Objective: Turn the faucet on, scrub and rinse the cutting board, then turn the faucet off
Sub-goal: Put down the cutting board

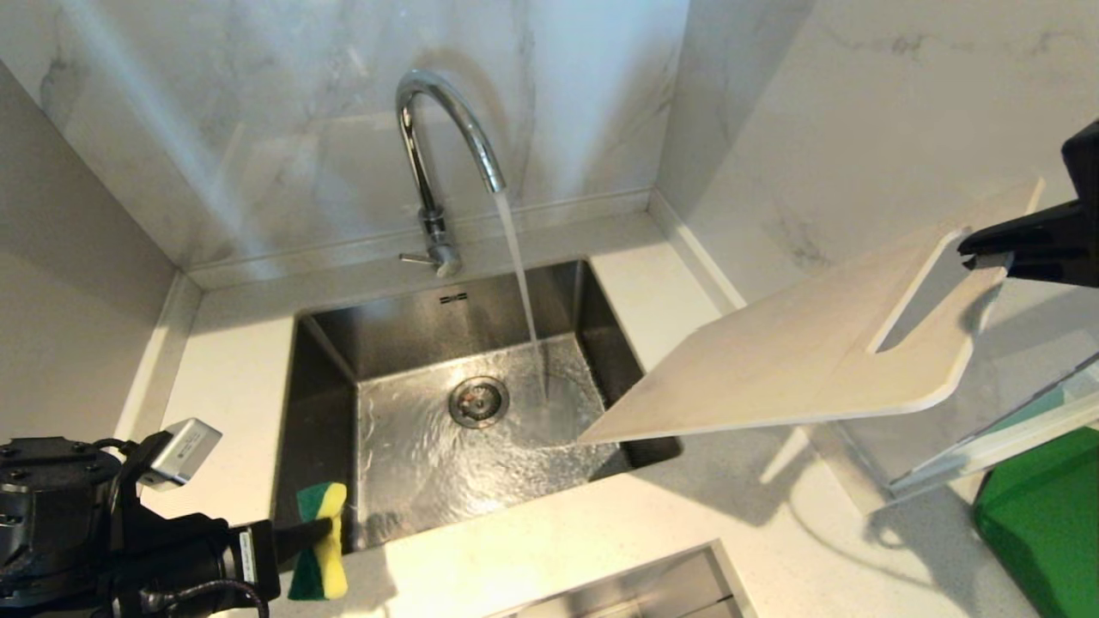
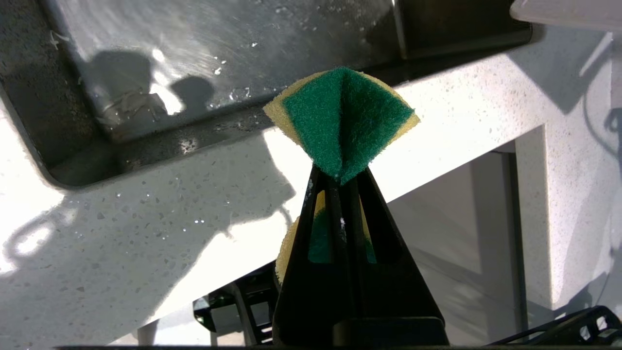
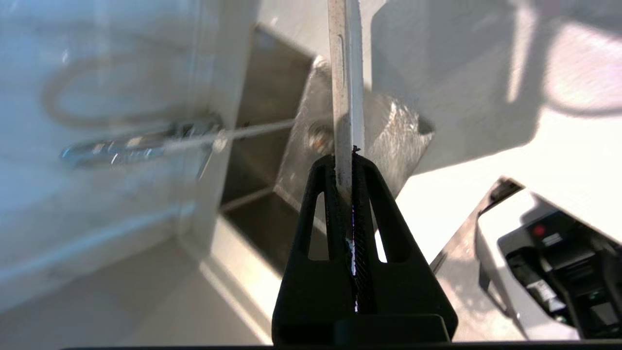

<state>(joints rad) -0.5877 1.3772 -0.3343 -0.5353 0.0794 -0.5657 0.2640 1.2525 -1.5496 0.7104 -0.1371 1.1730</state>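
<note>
While water is running from the faucet (image 1: 446, 129), our right gripper (image 1: 979, 251) is clamping the cutting board (image 1: 798, 352) by its handle end, the board reaching out toward the sink (image 1: 326, 360); our left gripper (image 1: 322, 532) is pinching a sponge (image 1: 319, 541). Held by so thin an edge, the board could twist or slip under scrubbing pressure.

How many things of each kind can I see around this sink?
Faucets: 1
Cutting boards: 1
Sponges: 1
Sinks: 1
Green mats: 1
Total: 5
</note>
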